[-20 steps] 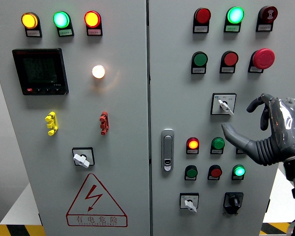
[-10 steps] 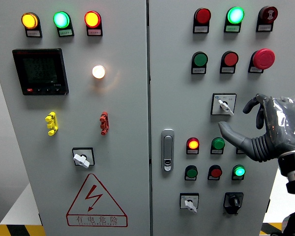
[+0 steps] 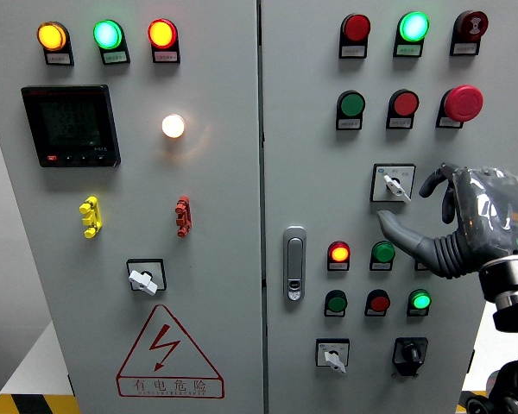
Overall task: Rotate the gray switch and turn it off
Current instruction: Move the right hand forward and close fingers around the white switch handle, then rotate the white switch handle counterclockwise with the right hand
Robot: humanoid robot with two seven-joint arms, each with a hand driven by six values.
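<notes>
A gray rotary switch [image 3: 394, 183] with a white-gray knob sits in a square black frame on the right cabinet door, its lever pointing down-right. My right hand [image 3: 407, 203] comes in from the right edge and hovers just right of and below that switch. Its thumb [image 3: 399, 229] reaches left under the switch, and the curled index finger [image 3: 433, 181] is beside the switch's right edge. The hand is open and holds nothing; no finger touches the knob. My left arm does not show.
Similar gray rotary switches sit at the lower left door [image 3: 145, 278] and lower right door [image 3: 332, 354], next to a black knob [image 3: 409, 353]. Lit and unlit push buttons surround the hand. A red mushroom stop button [image 3: 462, 103] is above it, a door handle [image 3: 294, 263] to its left.
My right hand has moved left and slightly up, bringing thumb and index finger closer to the gray switch. Nothing on the panel has changed.
</notes>
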